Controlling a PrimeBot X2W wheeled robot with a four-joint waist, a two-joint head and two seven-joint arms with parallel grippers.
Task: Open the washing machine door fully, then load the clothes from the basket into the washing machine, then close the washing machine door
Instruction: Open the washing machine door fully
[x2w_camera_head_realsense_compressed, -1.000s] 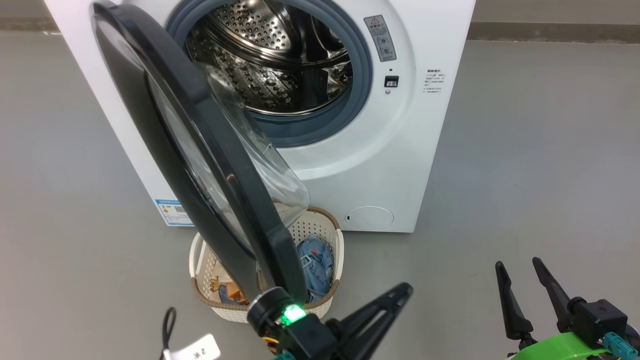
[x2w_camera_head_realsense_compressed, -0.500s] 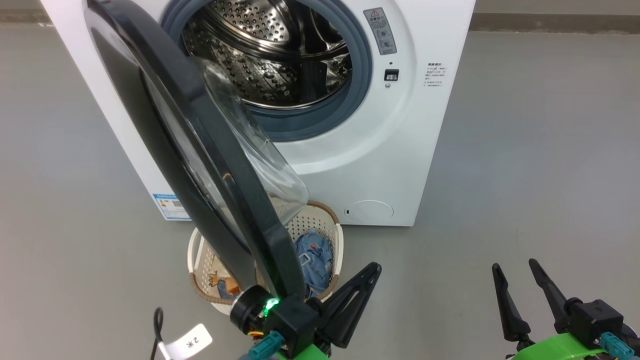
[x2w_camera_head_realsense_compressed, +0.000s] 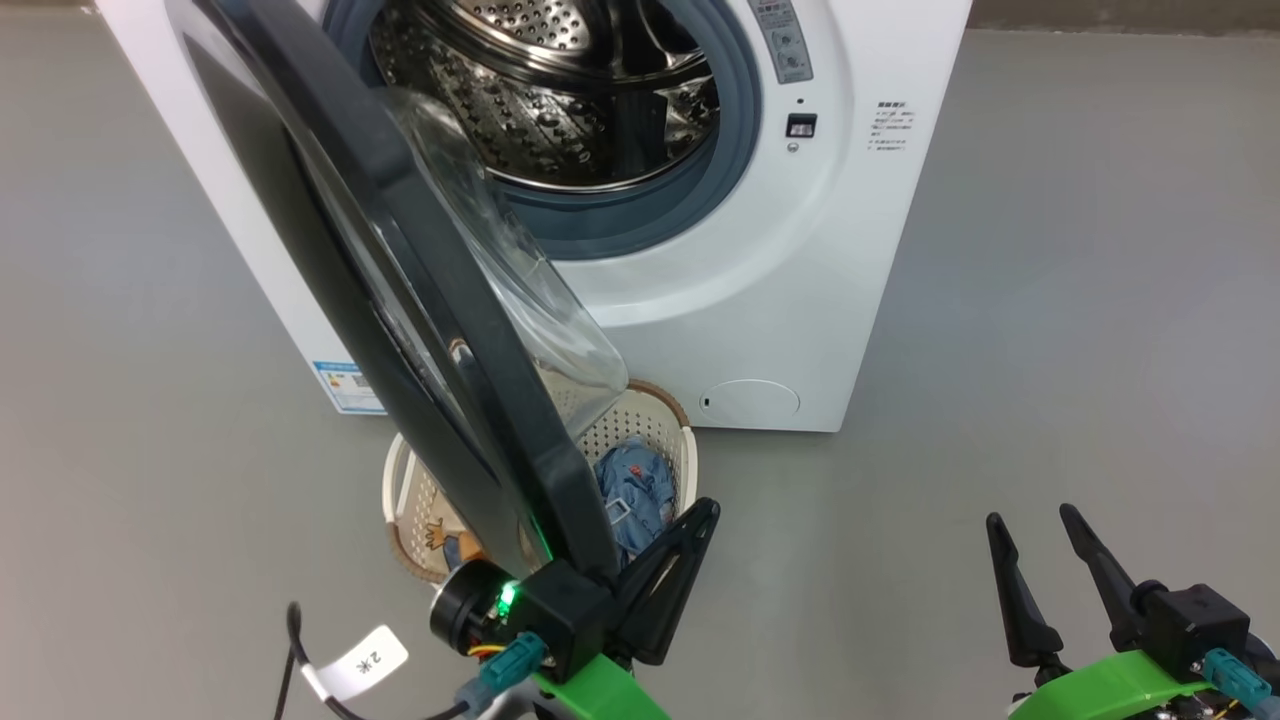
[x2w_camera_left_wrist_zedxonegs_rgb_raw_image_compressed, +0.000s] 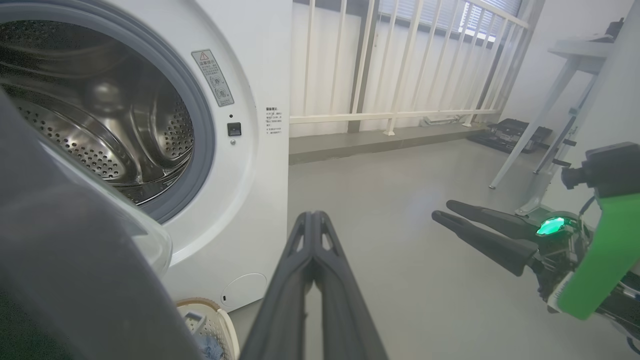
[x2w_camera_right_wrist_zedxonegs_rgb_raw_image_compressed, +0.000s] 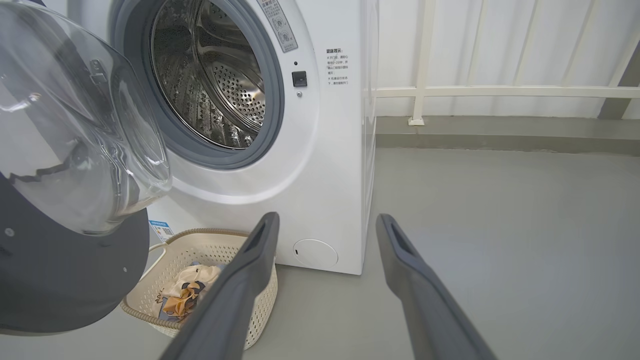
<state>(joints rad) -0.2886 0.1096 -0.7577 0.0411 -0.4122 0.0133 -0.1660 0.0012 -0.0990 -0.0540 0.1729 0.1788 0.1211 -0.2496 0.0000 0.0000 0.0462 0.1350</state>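
Lower centre of the head view: the left gripper (x2w_camera_head_realsense_compressed: 703, 512), long dark fingers pressed together on nothing. Lower right: the right gripper (x2w_camera_head_realsense_compressed: 1030, 516), fingers spread and empty. The glossy black-rimmed washing machine door (x2w_camera_head_realsense_compressed: 440, 330), clear bowl bulging, stands ajar across the perforated cream basket (x2w_camera_head_realsense_compressed: 684, 452) on the grey floor (x2w_camera_head_realsense_compressed: 1080, 300), half hiding the clothes (x2w_camera_head_realsense_compressed: 628, 490) inside. Behind, the white washing machine (x2w_camera_head_realsense_compressed: 790, 290) shows its steel drum.

The washing machine door (x2w_camera_head_realsense_compressed: 450, 300) hides half my view of the basket (x2w_camera_head_realsense_compressed: 650, 420) and clothes (x2w_camera_head_realsense_compressed: 630, 490); its top is cropped.
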